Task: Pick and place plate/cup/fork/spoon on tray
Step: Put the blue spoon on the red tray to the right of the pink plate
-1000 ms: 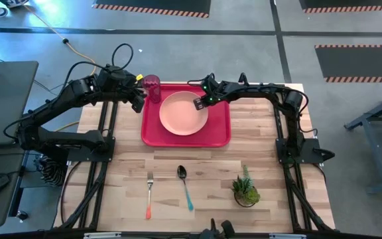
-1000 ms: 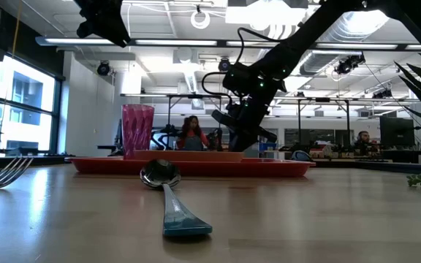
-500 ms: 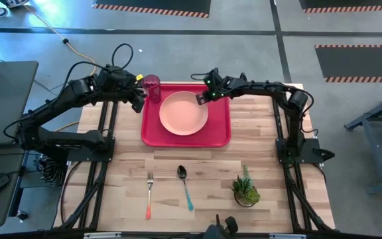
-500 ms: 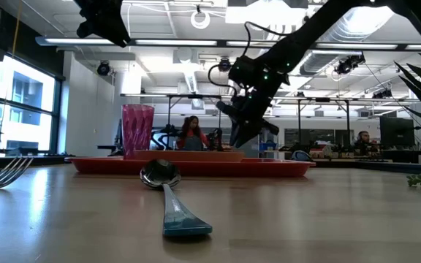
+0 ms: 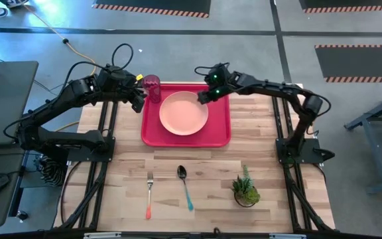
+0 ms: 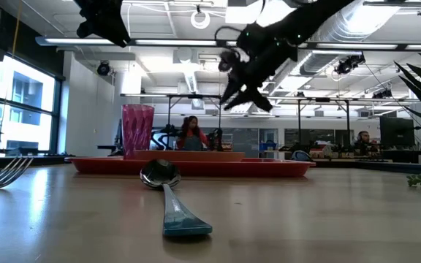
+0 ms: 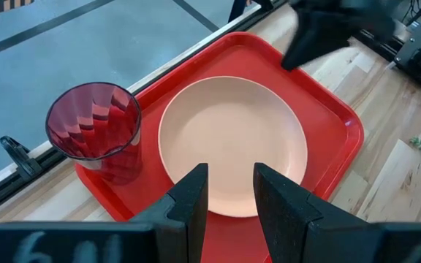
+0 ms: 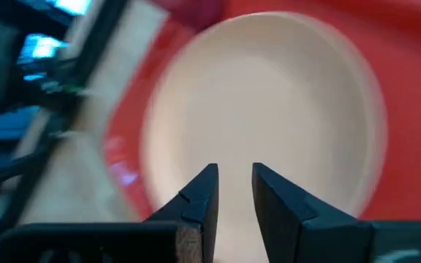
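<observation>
Tray (image 5: 221, 136), large red rectangular plastic with a raised rim, sits at the far middle of the wooden table (image 5: 270, 166).

Left to right: left gripper (image 5: 138, 101) hangs just off the tray's far-left corner, jaws slightly apart, nothing between them. Small translucent red-pink ribbed cup (image 5: 152, 86) stands upright in that corner. Round salmon-pink shallow plate (image 5: 184, 113) lies centred on the tray, close beside the cup. Right gripper (image 5: 203, 97) hovers above the plate's far-right edge, clear of it, jaws narrowly parted and empty.

Off the tray, on the near table: slim fork with silver tines and an orange-red handle (image 5: 149, 195), then slim spoon with a dark metal bowl and a teal-blue handle (image 5: 185, 187), side by side but apart. Small potted green plant (image 5: 245, 190) stands to their right.

Risks, as judged: both utensils lie flat and thin, so a pinch may skid off them. The plant crowds the right arm's route to the spoon. Dropping cutlery near the cup could tip it.

No readable writing.
</observation>
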You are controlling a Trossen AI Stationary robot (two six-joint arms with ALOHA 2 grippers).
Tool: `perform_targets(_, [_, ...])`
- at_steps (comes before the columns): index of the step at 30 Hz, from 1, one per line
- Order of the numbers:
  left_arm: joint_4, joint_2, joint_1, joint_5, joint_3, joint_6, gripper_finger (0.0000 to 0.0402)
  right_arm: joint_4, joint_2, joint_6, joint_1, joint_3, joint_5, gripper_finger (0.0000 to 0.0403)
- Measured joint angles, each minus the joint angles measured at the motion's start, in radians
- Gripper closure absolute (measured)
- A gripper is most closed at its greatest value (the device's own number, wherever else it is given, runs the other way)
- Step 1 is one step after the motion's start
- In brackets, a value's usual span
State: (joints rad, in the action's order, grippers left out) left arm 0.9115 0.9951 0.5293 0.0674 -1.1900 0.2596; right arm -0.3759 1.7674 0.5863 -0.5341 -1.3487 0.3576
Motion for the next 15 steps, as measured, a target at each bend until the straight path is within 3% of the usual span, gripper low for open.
perform_targets(8, [0.001, 0.0, 0.0, 0.0, 0.0, -0.018, 0.03, 0.064, -0.103, 0.128, 0.166, 0.0, -0.022, 0.0327])
perform_targets(15, [0.007, 0.0, 0.0, 0.0, 0.0, -0.035, 0.03, 0.13, -0.141, 0.238, 0.347, -0.001, -0.138, 0.0327])
